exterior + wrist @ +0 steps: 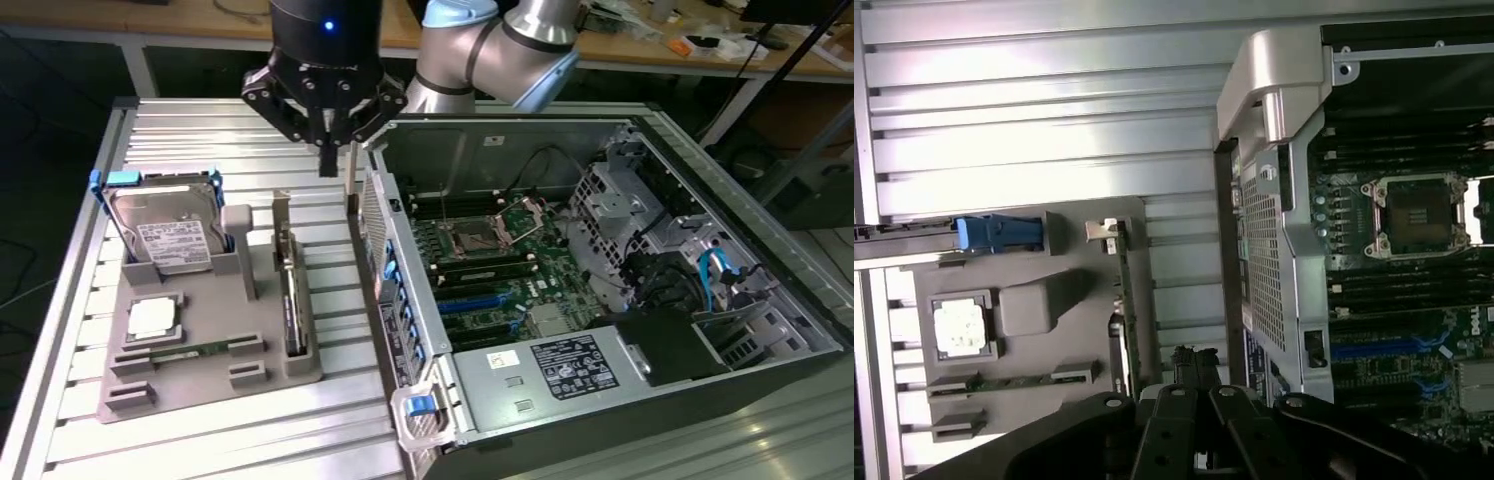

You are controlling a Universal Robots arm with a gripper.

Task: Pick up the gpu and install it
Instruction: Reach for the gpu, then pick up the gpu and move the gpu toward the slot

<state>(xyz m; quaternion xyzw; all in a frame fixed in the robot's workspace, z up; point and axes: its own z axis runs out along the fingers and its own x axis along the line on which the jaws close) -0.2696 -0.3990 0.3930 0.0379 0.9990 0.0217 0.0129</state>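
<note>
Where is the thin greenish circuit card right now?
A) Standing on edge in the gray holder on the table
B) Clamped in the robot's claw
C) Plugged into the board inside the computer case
A: the gpu stands on edge in the gray holder, while the gripper hangs shut above the table with nothing between its fingers.

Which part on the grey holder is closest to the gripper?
The graphics card, standing on edge beside the computer; hard drive, chip and memory stick sit farther.
</note>
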